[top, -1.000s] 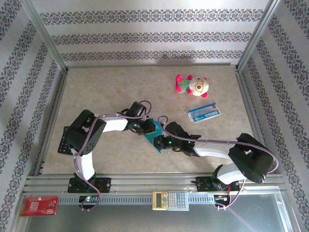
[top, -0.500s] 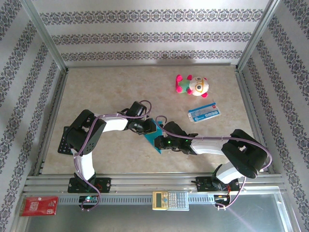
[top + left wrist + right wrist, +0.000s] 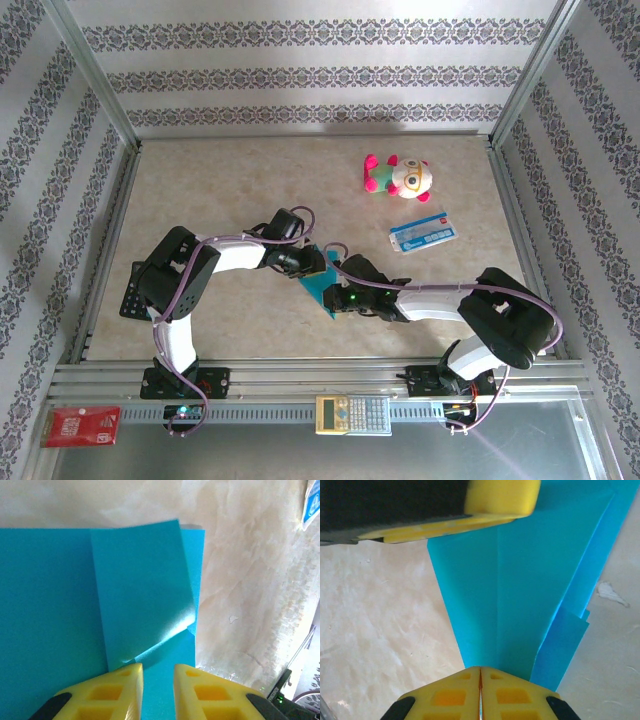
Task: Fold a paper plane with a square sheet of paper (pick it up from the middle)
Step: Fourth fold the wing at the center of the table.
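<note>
The teal paper plane (image 3: 322, 288) lies on the table, folded to a tapering shape with a lengthwise crease (image 3: 520, 595). In the left wrist view it shows overlapping folded flaps (image 3: 140, 590). My left gripper (image 3: 308, 264) (image 3: 158, 672) hovers over its wide end with a narrow gap between the yellow fingers and nothing in that gap. My right gripper (image 3: 336, 291) (image 3: 480, 672) is shut at the narrow end, the crease running straight into the slit between its fingertips. A left finger (image 3: 502, 497) sits across the far end in the right wrist view.
A pink and white plush toy (image 3: 398, 177) and a white-and-blue card (image 3: 423, 232) lie at the back right. A black object (image 3: 130, 292) sits by the left arm. A calculator (image 3: 352, 413) and a red pack (image 3: 80, 425) rest on the near rail.
The right fingers have closed at the paper's narrow end and the right gripper has lowered slightly. The left fingers have parted a little.
</note>
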Action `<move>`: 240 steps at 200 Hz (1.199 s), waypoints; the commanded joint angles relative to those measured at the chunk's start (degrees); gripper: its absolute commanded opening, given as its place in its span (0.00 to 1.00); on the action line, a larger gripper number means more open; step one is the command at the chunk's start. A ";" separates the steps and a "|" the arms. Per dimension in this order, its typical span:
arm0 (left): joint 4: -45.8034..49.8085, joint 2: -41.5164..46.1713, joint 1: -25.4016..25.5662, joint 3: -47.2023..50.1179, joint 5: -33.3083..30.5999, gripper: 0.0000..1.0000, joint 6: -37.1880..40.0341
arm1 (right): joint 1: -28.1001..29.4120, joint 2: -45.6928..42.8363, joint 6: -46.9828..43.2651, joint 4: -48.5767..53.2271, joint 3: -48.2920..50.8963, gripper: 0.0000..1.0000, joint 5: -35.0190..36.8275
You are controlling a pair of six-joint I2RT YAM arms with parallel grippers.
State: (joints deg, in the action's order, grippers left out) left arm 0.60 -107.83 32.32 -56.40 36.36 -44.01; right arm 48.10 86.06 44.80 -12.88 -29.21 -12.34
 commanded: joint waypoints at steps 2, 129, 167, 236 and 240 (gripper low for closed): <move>-2.81 -0.99 1.40 -0.93 2.61 0.24 -1.39 | -0.54 0.26 0.47 1.28 1.31 0.09 1.76; -2.72 -1.05 1.68 -0.19 1.62 0.25 -0.47 | -2.73 -3.38 2.34 -6.21 3.28 0.10 -2.94; -2.54 -0.90 1.68 -0.14 1.61 0.25 -0.38 | -3.33 -1.04 1.69 -2.64 1.73 0.10 -1.75; -0.70 0.20 1.65 -0.38 0.74 0.30 1.32 | -4.38 -2.64 2.18 1.04 3.04 0.08 0.21; -0.64 0.34 1.64 -0.43 0.67 0.30 1.37 | -4.36 -2.90 2.29 0.95 3.25 0.08 0.35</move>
State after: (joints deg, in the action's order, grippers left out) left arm -2.09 -108.12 33.41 -56.40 38.24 -44.75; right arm 44.34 85.08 46.70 -14.11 -26.74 -13.96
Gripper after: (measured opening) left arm 0.289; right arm 0.080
